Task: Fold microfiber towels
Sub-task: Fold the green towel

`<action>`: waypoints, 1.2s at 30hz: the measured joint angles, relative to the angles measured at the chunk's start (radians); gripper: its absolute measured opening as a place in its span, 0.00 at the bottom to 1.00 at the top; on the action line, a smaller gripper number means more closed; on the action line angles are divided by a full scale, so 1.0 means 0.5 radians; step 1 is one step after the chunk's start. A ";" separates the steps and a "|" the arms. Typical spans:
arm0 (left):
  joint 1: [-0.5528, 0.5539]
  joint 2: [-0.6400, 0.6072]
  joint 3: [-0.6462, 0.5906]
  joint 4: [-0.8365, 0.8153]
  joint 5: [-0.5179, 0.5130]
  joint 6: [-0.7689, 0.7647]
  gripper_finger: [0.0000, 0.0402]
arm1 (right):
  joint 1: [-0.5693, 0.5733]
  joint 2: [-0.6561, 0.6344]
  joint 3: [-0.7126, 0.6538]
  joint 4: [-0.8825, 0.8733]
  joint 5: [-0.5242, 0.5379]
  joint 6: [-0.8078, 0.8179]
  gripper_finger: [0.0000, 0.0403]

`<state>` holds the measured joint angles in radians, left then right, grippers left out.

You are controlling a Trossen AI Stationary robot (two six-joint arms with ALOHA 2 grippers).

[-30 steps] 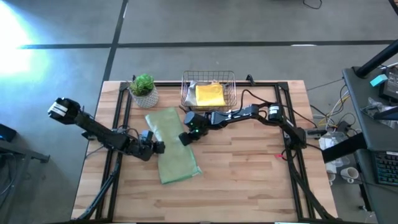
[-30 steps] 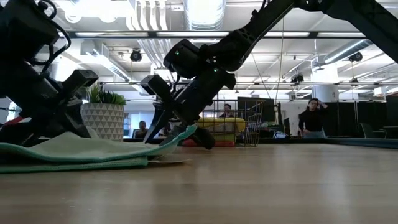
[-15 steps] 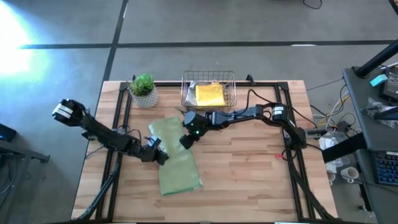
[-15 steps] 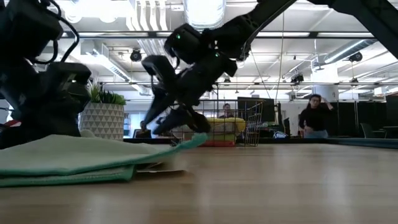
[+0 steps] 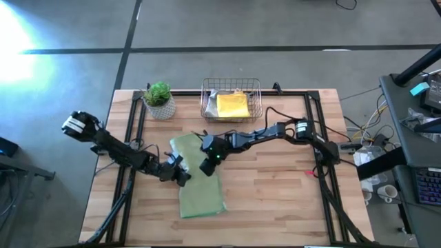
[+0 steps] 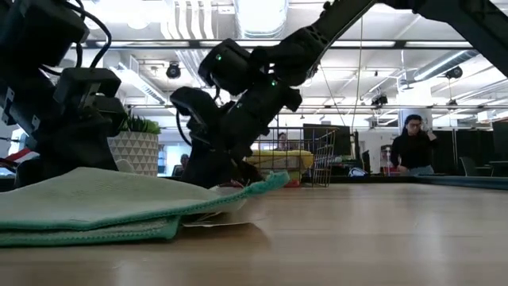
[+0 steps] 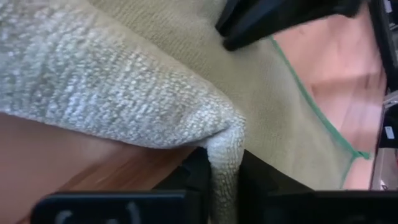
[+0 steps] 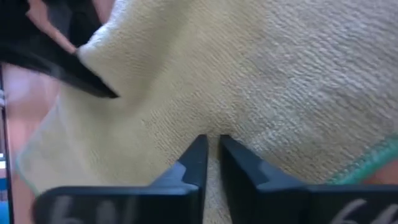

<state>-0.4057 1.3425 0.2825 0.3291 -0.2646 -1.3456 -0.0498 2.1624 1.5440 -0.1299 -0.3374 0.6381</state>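
Note:
A pale sage green towel [image 5: 198, 184] lies folded in a long strip at the table's middle; the low view shows one layer [image 6: 119, 199] over another. My left gripper [image 5: 180, 173] is at its left edge, shut on the cloth [image 7: 124, 81]. My right gripper [image 5: 209, 163] is at its right edge, shut on the cloth [image 8: 280, 74], and shows low over the towel in the low view [image 6: 226, 171]. A yellow towel [image 5: 233, 105] lies folded in the wire basket [image 5: 256, 103] at the far edge. My left gripper pinches a bunched fold at the towel's left edge [image 7: 225, 158] between its two fingers, coming in low from the table's left. The cloth bulges just ahead of the fingers, and the rest lies on the table. My right gripper pinches a small pucker of the towel's upper face [image 8: 212, 140] between its two fingers, near the green-hemmed right edge [image 8: 373, 158]. It comes slanting down from the table's far right. The towel stays on the table.
A potted plant [image 5: 159, 100] stands at the far left, beside the basket. Bare wood stretches over the table's right half [image 5: 282, 193] and along its near edge. A person [image 6: 413, 147] shows in the room behind the table.
My right gripper has come down toward the near edge onto the towel's right side and shut on it. My left gripper has moved toward the near edge with the towel's left edge. The whole towel has slid toward the near edge.

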 joint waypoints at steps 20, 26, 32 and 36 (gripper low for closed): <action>0.005 -0.278 0.025 -0.328 0.138 0.214 0.29 | 0.206 -0.125 0.005 -0.796 0.363 0.529 0.02; 0.005 -0.398 0.037 -0.378 0.133 0.472 0.29 | 0.276 -0.193 0.000 -1.031 0.500 0.669 0.02; 0.011 -0.485 0.037 -0.382 0.089 0.708 0.29 | 0.342 -0.275 -0.013 -1.137 0.648 0.678 0.02; 0.014 -0.510 0.074 -0.390 0.041 0.917 0.29 | 0.353 -0.389 -0.014 -1.129 0.731 0.651 0.02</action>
<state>-0.3985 1.0874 0.3193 0.1343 -0.2440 -0.8870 0.1265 1.9679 1.5372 -0.6942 0.0282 0.9638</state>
